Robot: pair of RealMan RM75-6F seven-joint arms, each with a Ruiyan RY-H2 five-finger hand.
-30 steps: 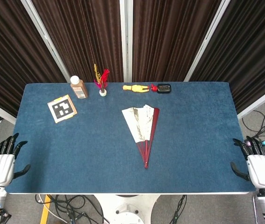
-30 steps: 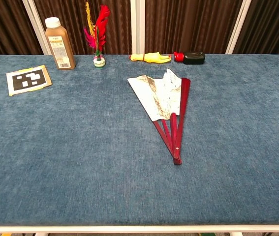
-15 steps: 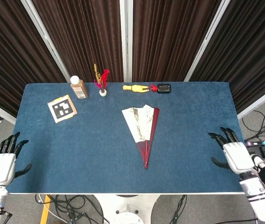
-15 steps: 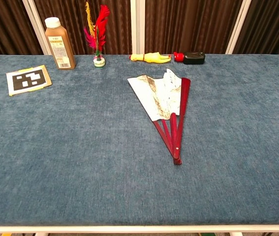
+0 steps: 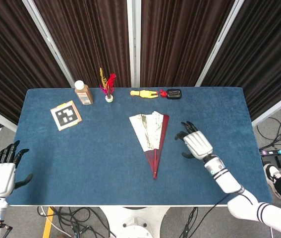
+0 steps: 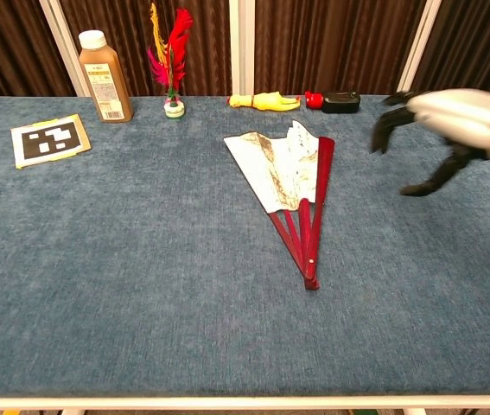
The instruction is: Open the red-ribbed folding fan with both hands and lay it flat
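The folding fan (image 5: pixel 152 136) (image 6: pixel 292 177) lies partly spread near the middle of the blue table, white paper leaf toward the back, red ribs meeting at a pivot toward the front. My right hand (image 5: pixel 196 144) (image 6: pixel 452 121) hovers above the table just right of the fan, fingers spread and curved downward, holding nothing and not touching the fan. My left hand (image 5: pixel 1 176) stays off the table's front left corner, fingers apart and empty; the chest view does not show it.
Along the back edge stand a brown bottle (image 5: pixel 83 93) (image 6: pixel 105 76), a feathered shuttlecock (image 5: pixel 108 87) (image 6: pixel 170 60), a yellow toy (image 5: pixel 143 93) (image 6: pixel 266 101) and a small black object (image 5: pixel 174 93) (image 6: pixel 341 102). A marker card (image 5: pixel 65 115) (image 6: pixel 49 138) lies at the back left.
My right hand has moved from beyond the table's right front edge inward over the table, close to the fan's right side. The left hand and fan have not moved.
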